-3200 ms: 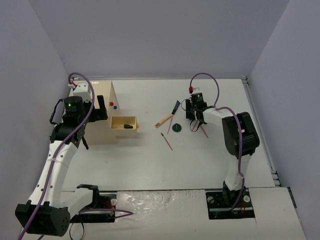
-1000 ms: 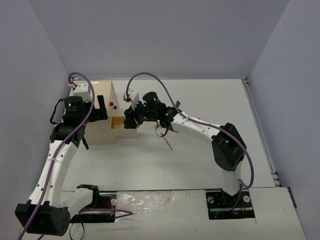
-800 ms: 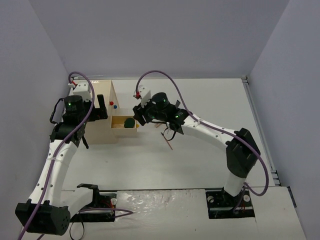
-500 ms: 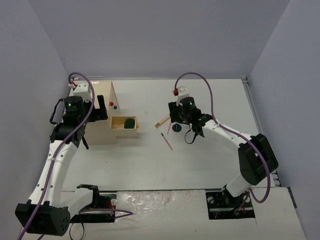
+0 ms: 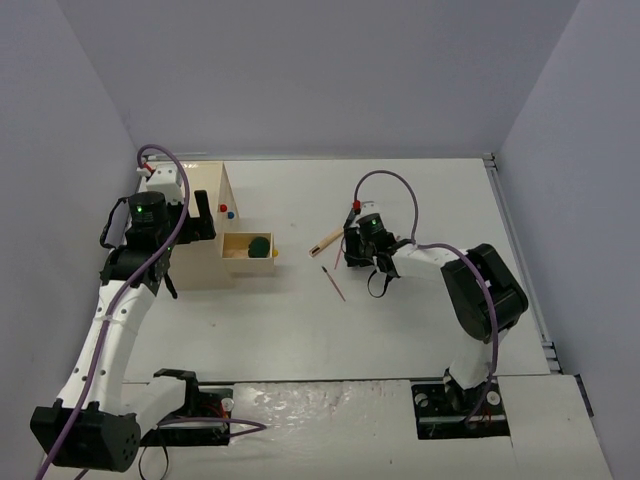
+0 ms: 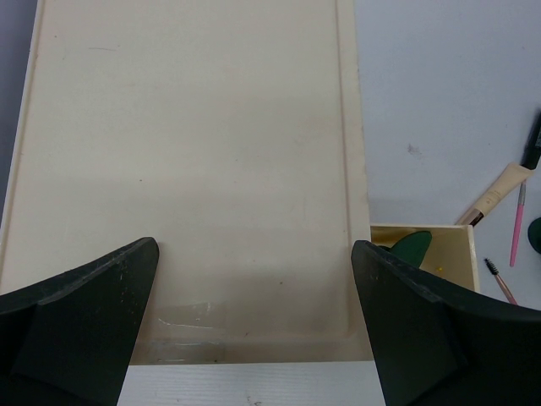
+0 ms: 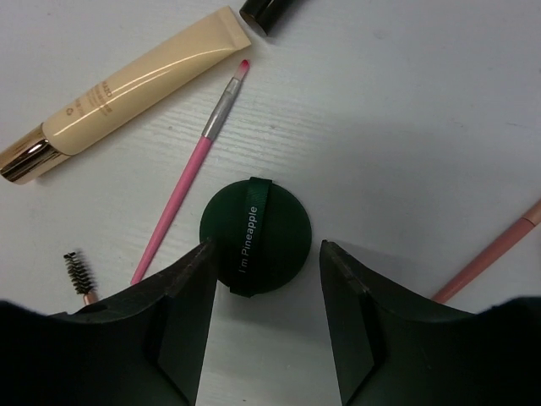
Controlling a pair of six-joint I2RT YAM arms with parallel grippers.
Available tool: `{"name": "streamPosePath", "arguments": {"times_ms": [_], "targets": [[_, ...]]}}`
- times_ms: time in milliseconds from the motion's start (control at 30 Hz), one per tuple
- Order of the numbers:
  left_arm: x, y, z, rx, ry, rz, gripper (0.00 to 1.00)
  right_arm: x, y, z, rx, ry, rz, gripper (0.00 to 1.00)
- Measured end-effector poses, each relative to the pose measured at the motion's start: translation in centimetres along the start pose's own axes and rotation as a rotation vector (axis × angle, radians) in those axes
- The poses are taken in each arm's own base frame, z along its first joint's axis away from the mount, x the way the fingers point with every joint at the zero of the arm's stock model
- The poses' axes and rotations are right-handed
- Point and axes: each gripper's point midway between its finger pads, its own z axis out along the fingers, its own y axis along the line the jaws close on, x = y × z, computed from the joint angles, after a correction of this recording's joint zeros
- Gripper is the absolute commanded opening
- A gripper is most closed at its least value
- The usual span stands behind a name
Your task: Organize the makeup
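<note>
Makeup point(image 5: 327, 241) lies loose on the table point(image 5: 420, 200) right of the box point(image 6: 194, 169): a green compact point(image 7: 255, 235), tube point(image 7: 127, 85), pink brush point(image 7: 184, 188), spoolie point(image 7: 78, 271) and pencil point(image 7: 490, 251). A second compact point(image 6: 412, 247) sits in the box's open drawer point(image 5: 248, 266). The right gripper point(image 7: 269, 254) stands open astride the green compact, apparently not squeezing it, and the left gripper point(image 6: 254, 279) hangs open above the box top.
</note>
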Motion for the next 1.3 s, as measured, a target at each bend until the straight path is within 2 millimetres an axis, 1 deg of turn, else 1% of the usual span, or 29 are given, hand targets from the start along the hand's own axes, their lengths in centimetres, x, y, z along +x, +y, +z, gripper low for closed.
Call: {"name": "streamPosePath", "arguments": {"times_ms": [67, 167, 233, 300, 333, 367, 533, 633, 700, 767, 800, 833, 933, 1067, 1167, 1233, 1300], "targets": [[0.0, 0.0, 0.0, 0.000, 0.000, 0.000, 0.97, 0.1, -0.1, 0.5, 0.002, -0.003, 0.008, 0.40], [0.0, 0.0, 0.0, 0.000, -0.001, 0.001, 0.97, -0.2, 0.0, 0.8, -0.001, -0.016, 0.019, 0.31], [0.0, 0.0, 0.0, 0.000, -0.001, 0.001, 0.97, -0.2, 0.0, 0.9, 0.000, -0.019, 0.023, 0.15], [0.0, 0.0, 0.0, 0.000, -0.001, 0.001, 0.97, -0.2, 0.0, 0.9, 0.000, -0.019, 0.029, 0.08], [0.0, 0.0, 0.0, 0.000, -0.001, 0.001, 0.97, -0.3, 0.0, 0.9, 0.000, -0.020, 0.029, 0.02], [0.0, 0.0, 0.0, 0.000, -0.001, 0.001, 0.97, -0.3, 0.0, 0.9, -0.001, -0.020, 0.030, 0.00], [0.0, 0.0, 0.0, 0.000, 0.000, 0.001, 0.97, -0.6, 0.0, 0.7, 0.002, -0.025, 0.011, 0.00], [0.0, 0.0, 0.0, 0.000, 0.000, 0.001, 0.97, -1.0, 0.3, -0.5, -0.006, -0.028, -0.036, 0.00], [0.0, 0.0, 0.0, 0.000, -0.001, 0.001, 0.97, -2.1, 1.3, -1.7, -0.028, -0.058, -0.082, 0.00], [0.0, 0.0, 0.0, 0.000, -0.001, 0.001, 0.97, -4.0, 3.0, -3.3, -0.068, -0.115, -0.135, 0.00], [0.0, 0.0, 0.0, 0.000, -0.001, 0.001, 0.97, -4.7, 4.1, -4.0, -0.091, -0.134, -0.163, 0.00], [0.0, 0.0, 0.0, 0.000, -0.001, 0.001, 0.97, -5.8, 5.5, -4.8, -0.119, -0.165, -0.196, 0.00], [0.0, 0.0, 0.0, 0.000, -0.001, 0.001, 0.97, -9.7, 10.5, -7.4, -0.231, -0.275, -0.297, 0.01], [0.0, 0.0, 0.0, 0.000, -0.001, 0.001, 0.97, -13.8, 17.4, -11.4, -0.415, -0.410, -0.401, 0.04], [0.0, 0.0, 0.1, 0.000, -0.001, 0.001, 0.97, -15.9, 21.1, -13.3, -0.524, -0.481, -0.454, 0.06], [-0.1, 0.0, 0.1, 0.000, -0.002, 0.001, 0.97, -16.5, 23.3, -13.7, -0.581, -0.510, -0.486, 0.07], [-0.1, 0.0, 0.1, 0.000, -0.001, 0.001, 0.97, -16.4, 25.1, -13.3, -0.625, -0.512, -0.519, 0.07]]}}
